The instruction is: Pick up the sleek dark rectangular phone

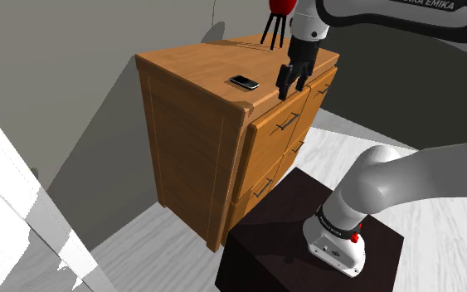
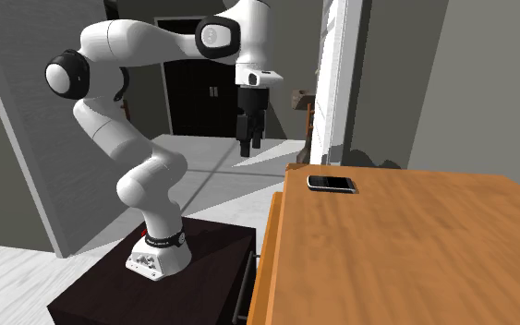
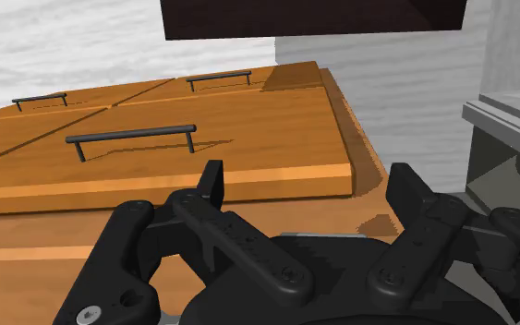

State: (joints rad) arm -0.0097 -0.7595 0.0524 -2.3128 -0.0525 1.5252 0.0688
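Phone (image 1: 244,82): dark, flat, lying on the wooden dresser top (image 1: 192,63) near its front edge, untouched. Gripper (image 1: 292,85): raised, near the phone but apart from it, fingers spread and empty. Approach, descent, grasp and lift are all outstanding.

The second exterior view places the gripper (image 2: 249,143) out beyond the dresser's front edge. The wrist view shows the drawer handles (image 3: 133,137).
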